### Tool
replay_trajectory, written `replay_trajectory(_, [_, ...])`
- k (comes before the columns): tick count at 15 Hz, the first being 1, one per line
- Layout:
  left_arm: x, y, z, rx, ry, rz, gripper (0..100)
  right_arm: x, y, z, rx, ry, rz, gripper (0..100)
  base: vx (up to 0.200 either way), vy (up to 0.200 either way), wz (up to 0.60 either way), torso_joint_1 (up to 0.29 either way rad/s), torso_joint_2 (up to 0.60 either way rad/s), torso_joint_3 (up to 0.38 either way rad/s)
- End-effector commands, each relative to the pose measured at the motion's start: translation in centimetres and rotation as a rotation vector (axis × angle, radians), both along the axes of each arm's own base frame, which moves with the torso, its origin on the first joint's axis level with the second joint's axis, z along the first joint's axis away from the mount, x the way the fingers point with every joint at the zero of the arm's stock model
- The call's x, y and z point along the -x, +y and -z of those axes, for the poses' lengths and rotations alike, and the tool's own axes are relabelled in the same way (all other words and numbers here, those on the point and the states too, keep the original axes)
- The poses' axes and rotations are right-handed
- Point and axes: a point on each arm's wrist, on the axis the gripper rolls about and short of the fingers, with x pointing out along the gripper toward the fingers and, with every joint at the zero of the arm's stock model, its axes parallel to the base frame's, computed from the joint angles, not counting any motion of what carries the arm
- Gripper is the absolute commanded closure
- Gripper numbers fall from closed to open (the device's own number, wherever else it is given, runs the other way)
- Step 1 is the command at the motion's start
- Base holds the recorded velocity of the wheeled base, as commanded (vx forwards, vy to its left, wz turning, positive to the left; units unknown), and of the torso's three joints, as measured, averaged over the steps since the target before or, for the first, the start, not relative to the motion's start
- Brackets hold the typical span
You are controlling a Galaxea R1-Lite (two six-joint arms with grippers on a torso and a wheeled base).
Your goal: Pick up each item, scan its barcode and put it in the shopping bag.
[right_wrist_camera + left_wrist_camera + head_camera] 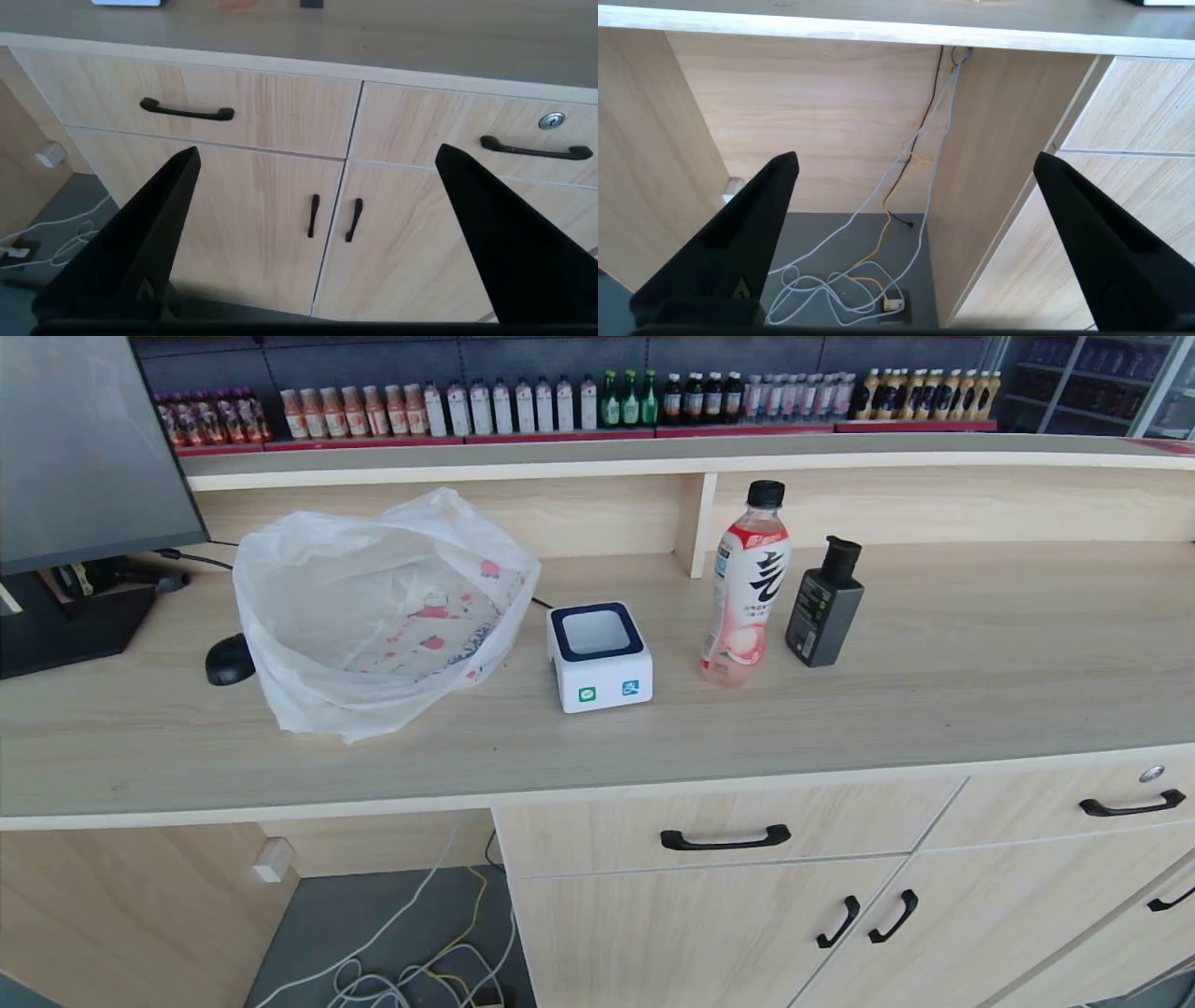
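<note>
On the wooden counter (980,644) an open white plastic shopping bag (373,616) lies at the left. A white barcode scanner box (599,656) with a dark-rimmed window sits beside it. Right of the scanner stands a pink drink bottle (747,588) with a black cap, and next to that a dark pump bottle (824,605). My left gripper (915,243) is open, above counter height, its camera facing the cabinet's open bay with its cables. My right gripper (313,233) is open too, facing the cabinet doors below the counter edge.
A monitor (84,448) on a black stand and a black mouse (229,660) occupy the counter's far left. A raised shelf runs along the back, with a divider (695,523) behind the drink bottle. Drawers and doors with black handles (725,840) lie beneath. Cables (878,271) trail on the floor.
</note>
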Motion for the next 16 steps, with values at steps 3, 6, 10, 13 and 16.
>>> replay_trajectory(3, [0.0,0.0,0.0,0.001,0.0,0.001,0,-5.1,0.2,-2.9,0.156,0.195,-0.129,0,0.0,0.0,0.0,0.0,0.0,0.0])
replay_trajectory(6, [0.0,0.0,0.0,0.001,0.0,-0.001,0,-8.3,1.6,-3.6,0.215,0.196,-0.34,0,0.0,0.0,0.0,0.0,0.0,0.0])
replay_trajectory(10, [0.0,0.0,0.0,0.001,0.0,0.001,0,-12.4,4.1,-4.4,0.211,0.145,-0.463,0,0.0,0.0,0.0,0.0,0.0,0.0])
replay_trajectory(13, [0.0,0.0,0.0,0.001,0.0,0.001,0,-13.3,5.8,-4.4,0.182,0.139,-0.561,0,0.0,0.0,0.0,0.0,0.0,0.0])
replay_trajectory(16, [0.0,0.0,0.0,0.001,0.0,0.001,0,-13.4,7.2,-4.2,0.089,0.168,-0.638,0,0.0,0.0,0.0,0.0,0.0,0.0])
